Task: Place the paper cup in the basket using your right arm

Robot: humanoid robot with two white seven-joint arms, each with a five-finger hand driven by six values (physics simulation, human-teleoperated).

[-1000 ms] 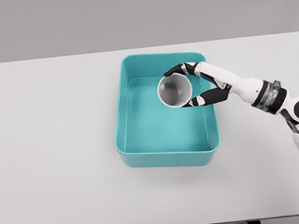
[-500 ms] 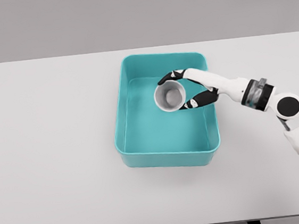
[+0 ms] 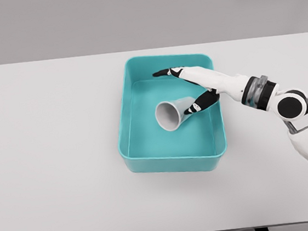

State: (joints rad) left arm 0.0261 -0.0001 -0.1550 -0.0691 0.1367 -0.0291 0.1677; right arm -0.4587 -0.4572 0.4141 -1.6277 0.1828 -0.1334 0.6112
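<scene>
A grey-white paper cup (image 3: 173,113) lies on its side inside the teal basket (image 3: 172,160), its mouth turned toward the lower left. My right hand (image 3: 180,89) hangs over the basket's far right part with its fingers (image 3: 167,72) stretched out flat above the cup. The thumb (image 3: 201,102) sits against or very close to the cup's base; I cannot tell if they touch. The hand is open and holds nothing. The left arm does not show.
The basket stands in the middle of a white table (image 3: 54,159). My right forearm (image 3: 262,94) crosses the basket's right rim and comes in from the right edge.
The hand held the cup above the basket, lowered it, then spread its fingers. The cup has dropped and tipped onto its side on the basket floor.
</scene>
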